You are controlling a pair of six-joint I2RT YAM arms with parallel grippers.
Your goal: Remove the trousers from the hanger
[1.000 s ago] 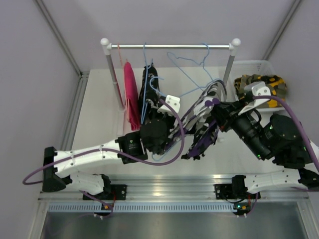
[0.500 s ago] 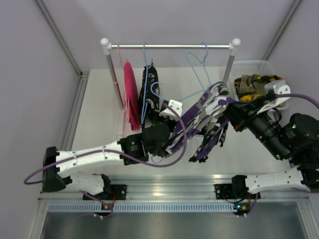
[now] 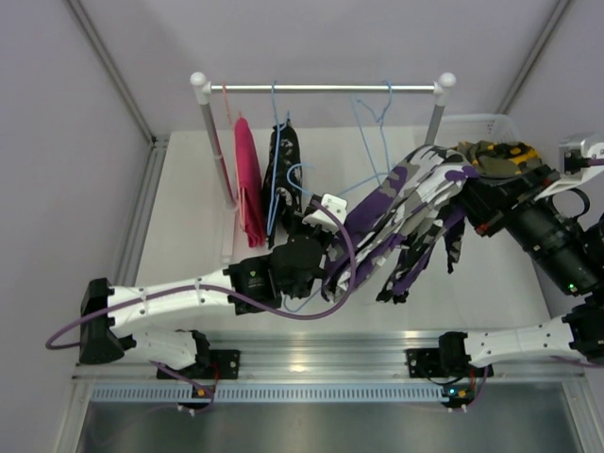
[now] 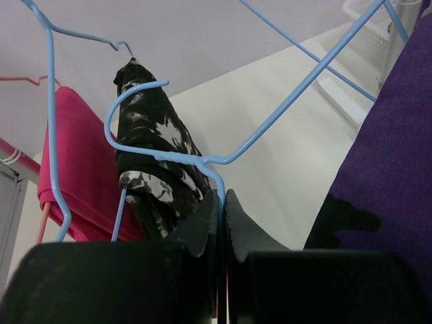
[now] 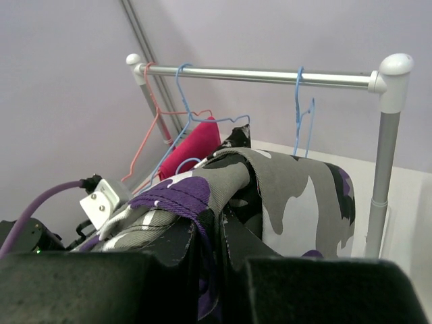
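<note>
My left gripper [image 3: 313, 229] is shut on the wire of a blue hanger [image 3: 363, 182], which is off the rail; the pinch shows in the left wrist view [image 4: 223, 202]. My right gripper [image 3: 466, 189] is shut on the purple-white-black camouflage trousers [image 3: 406, 212] and holds them stretched out to the right of the hanger; the grip shows in the right wrist view [image 5: 217, 226]. The hot pink trousers [image 3: 248, 179] and the black-and-white print trousers [image 3: 281, 170] hang on the rail [image 3: 321, 88]. The yellow-olive camouflage trousers [image 3: 495, 151] lie at the back right.
A white bin [image 3: 472, 121] at the back right holds the yellow-olive pair. An empty blue hanger [image 3: 382, 118] hangs on the rail near its right post [image 3: 436, 118]. The left post [image 3: 212, 142] stands beside the pink pair.
My right gripper has moved right and toward the back, pulling the purple camouflage trousers out along the hanger. My left gripper has kept its hold on the blue hanger, shifting only slightly.
</note>
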